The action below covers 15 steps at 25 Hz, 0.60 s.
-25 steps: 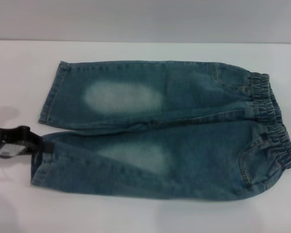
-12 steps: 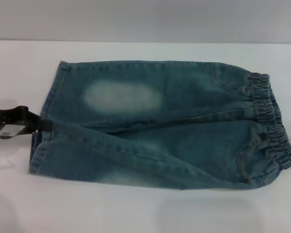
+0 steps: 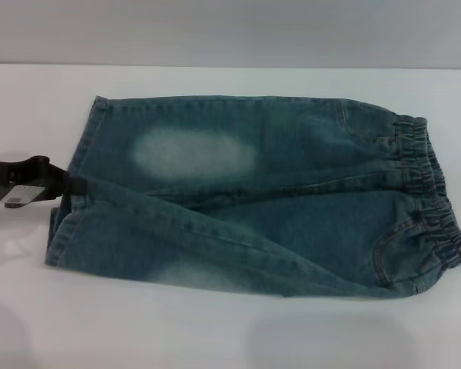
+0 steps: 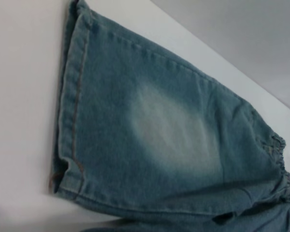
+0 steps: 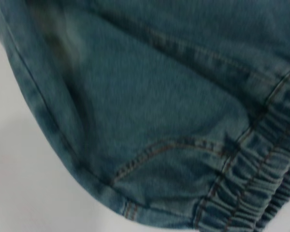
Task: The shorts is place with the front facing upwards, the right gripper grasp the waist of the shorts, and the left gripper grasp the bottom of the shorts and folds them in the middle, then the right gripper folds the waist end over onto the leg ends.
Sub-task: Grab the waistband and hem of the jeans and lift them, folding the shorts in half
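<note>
Overhead, the shorts (image 3: 253,207) lay across the tabletop (image 3: 31,323), waist (image 3: 430,192) toward its right edge; the left tool (image 3: 67,186) pinched the near leg's hem, lifting it toward the far leg. Its wrist view showed that far leg's hem (image 4: 72,106) lying flat: a good alignment target. The right tool was barely visible, state unknowable; its view showed the pocket (image 5: 174,159).

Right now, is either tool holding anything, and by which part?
The left tool grips the shorts at the near leg's hem. The right tool is barely visible.

Left end effector (image 3: 75,184) low, clamped shut.
</note>
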### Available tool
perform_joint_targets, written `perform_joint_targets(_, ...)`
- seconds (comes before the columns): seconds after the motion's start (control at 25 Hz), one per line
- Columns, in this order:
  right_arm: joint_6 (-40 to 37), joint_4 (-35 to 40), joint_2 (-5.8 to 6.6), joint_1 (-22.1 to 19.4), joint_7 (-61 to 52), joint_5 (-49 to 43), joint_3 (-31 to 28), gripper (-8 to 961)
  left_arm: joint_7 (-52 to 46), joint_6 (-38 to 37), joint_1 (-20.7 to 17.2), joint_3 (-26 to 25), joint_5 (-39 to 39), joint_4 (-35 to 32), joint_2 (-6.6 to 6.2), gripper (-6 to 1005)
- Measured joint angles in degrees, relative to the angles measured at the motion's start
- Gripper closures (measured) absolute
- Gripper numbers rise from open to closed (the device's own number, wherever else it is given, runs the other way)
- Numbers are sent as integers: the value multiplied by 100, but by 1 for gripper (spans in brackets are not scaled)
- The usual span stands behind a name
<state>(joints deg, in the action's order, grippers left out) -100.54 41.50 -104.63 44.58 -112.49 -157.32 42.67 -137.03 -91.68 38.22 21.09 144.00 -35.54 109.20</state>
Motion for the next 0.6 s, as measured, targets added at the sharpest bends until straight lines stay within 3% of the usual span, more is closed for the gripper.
perform_joint_targets(0.08,50,6,-138,78,-22,-272,40,298,-2,1,7,0,-23,-6,6,987)
perform_joint_targets(0.6,663,5,-510,149,-319,-714,342,298,0,106,11,0,-242,-14,-3,986)
